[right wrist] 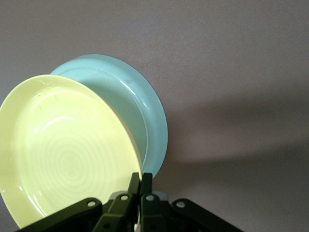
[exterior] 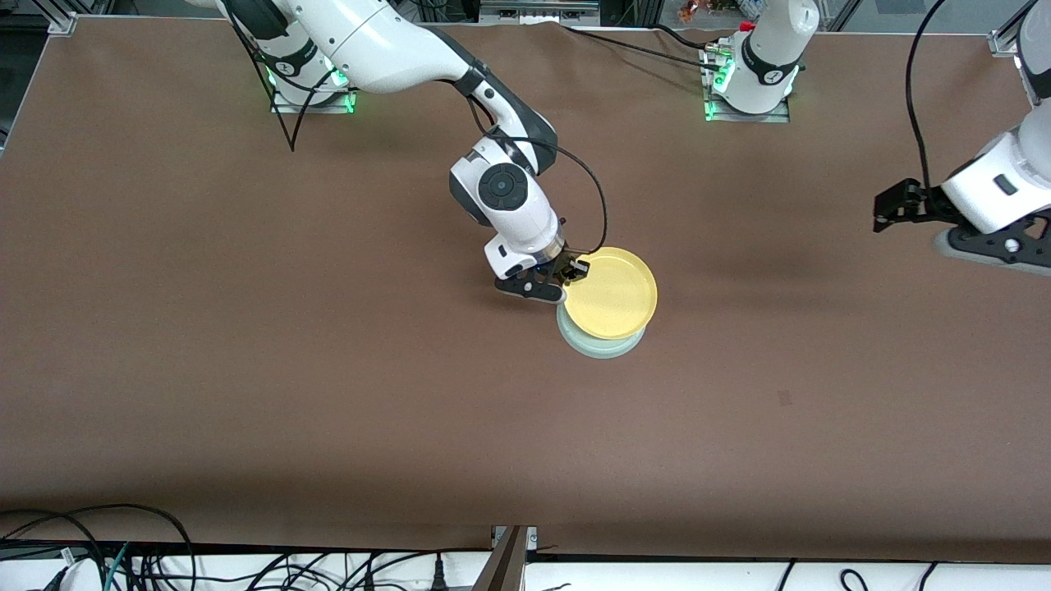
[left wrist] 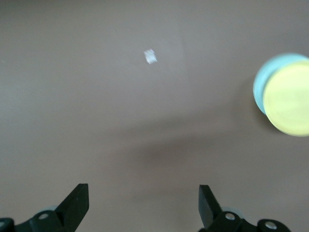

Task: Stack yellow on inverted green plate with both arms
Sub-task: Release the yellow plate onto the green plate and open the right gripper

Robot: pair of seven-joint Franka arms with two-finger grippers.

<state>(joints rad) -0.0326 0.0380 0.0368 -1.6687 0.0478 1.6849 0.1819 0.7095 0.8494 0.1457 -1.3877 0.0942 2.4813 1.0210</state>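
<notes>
My right gripper [exterior: 572,271] is shut on the rim of the yellow plate [exterior: 612,293], which it holds right way up just over the green plate [exterior: 599,343]. The green plate lies upside down on the table, mostly covered by the yellow one. In the right wrist view the fingers [right wrist: 140,181] pinch the yellow plate's [right wrist: 63,150] rim, with the green plate [right wrist: 140,111] under it. My left gripper [exterior: 891,207] is open and empty, up over the left arm's end of the table. In the left wrist view both plates show far off, the yellow plate [left wrist: 289,99] over the green plate [left wrist: 260,82].
The brown table [exterior: 246,328] is bare around the plates. A small white scrap [left wrist: 150,56] lies on the table in the left wrist view. Cables [exterior: 123,558] run along the table's edge nearest the front camera.
</notes>
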